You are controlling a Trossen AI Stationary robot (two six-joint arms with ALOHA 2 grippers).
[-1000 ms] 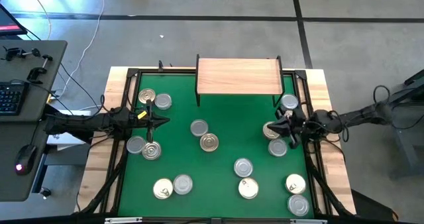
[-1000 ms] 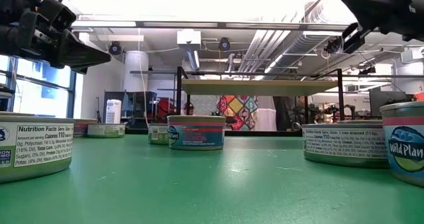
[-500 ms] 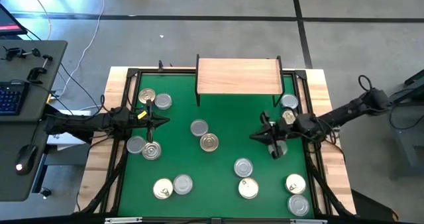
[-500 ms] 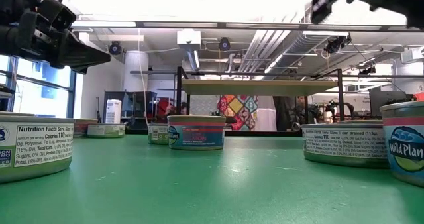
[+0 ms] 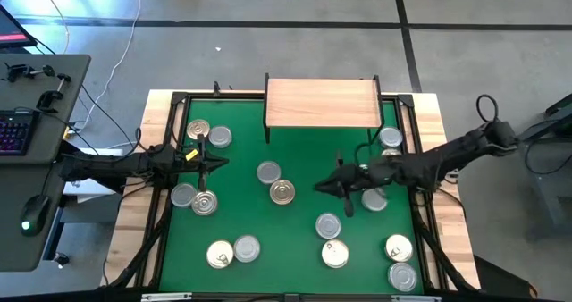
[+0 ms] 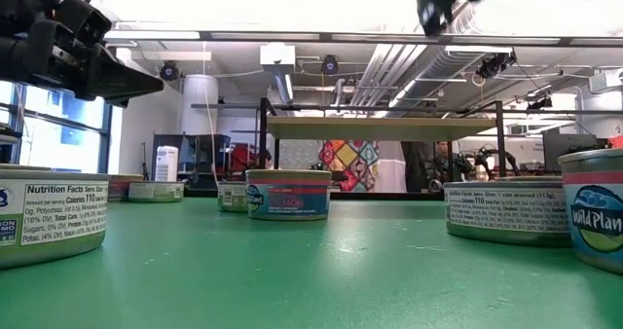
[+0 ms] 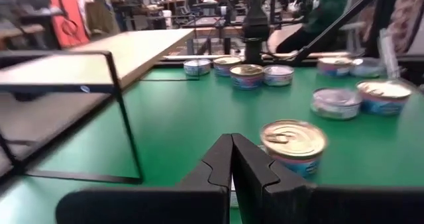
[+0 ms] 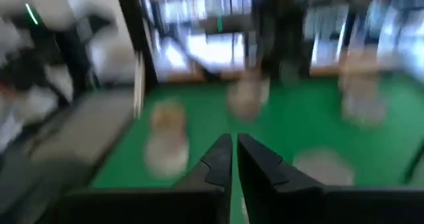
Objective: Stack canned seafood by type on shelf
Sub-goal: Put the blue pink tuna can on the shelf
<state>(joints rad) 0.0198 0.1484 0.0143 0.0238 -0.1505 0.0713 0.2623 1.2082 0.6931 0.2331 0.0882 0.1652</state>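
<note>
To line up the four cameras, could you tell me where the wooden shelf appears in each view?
High view: shelf top centre, over the far edge of the green mat.
Low view: shelf centre background, on black legs.
Left wrist view: shelf at left.
Right wrist view: too blurred to tell.
Shared landmark: the green mat.

The shelf (image 5: 323, 103) stands at the far edge of the mat (image 5: 295, 222), right of the worktop's centre. The left claw (image 5: 217, 164) hangs over the mat's left side, two tins (image 5: 208, 134) behind it, two more (image 5: 194, 199) just in front. The right claw (image 5: 322, 187) reaches in over the middle, a pair of tins (image 5: 275, 182) to its left, one tin (image 5: 328, 225) just in front. More tins (image 5: 399, 259) sit near the front right corner, another pair (image 5: 232, 251) front left.
</note>
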